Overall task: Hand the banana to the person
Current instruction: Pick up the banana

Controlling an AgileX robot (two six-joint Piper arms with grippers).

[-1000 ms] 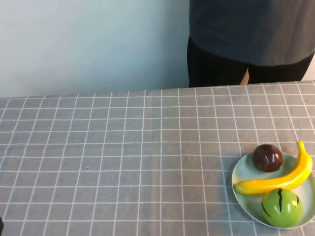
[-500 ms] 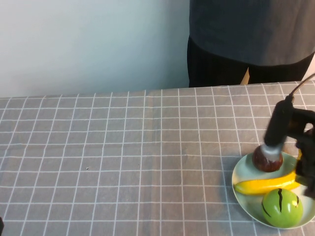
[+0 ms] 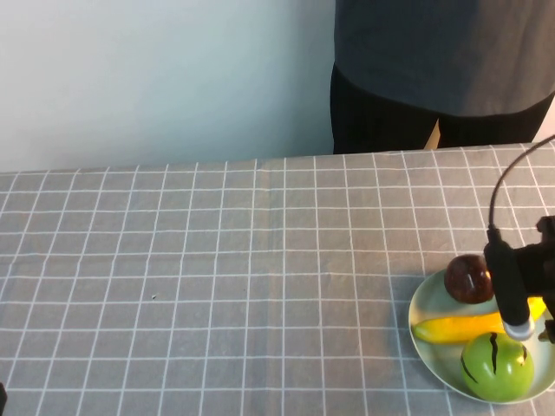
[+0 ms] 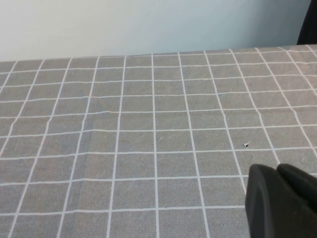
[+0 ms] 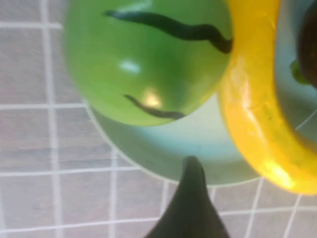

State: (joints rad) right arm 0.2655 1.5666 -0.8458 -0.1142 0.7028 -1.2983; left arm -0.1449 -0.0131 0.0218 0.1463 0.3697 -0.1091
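Note:
The yellow banana (image 3: 460, 328) lies on a pale green plate (image 3: 422, 322) at the table's right front, between a dark red-brown fruit (image 3: 468, 277) and a green fruit (image 3: 496, 368). My right gripper (image 3: 525, 325) hovers over the banana's right part. In the right wrist view one dark finger (image 5: 190, 198) shows beside the plate rim, with the banana (image 5: 252, 99) and green fruit (image 5: 148, 54) close below; the right gripper (image 5: 237, 198) looks open and empty. The person (image 3: 434, 69) stands behind the far edge. My left gripper (image 4: 276, 171) is shut over bare cloth.
A grey checked cloth (image 3: 217, 277) covers the table. A pale wall stands behind the far edge. A cable (image 3: 503, 186) loops up from the right arm.
My right arm has come in from the right. Half a second ago it was over the dark red-brown fruit; now it is lower and nearer, over the banana. The fruit has not moved.

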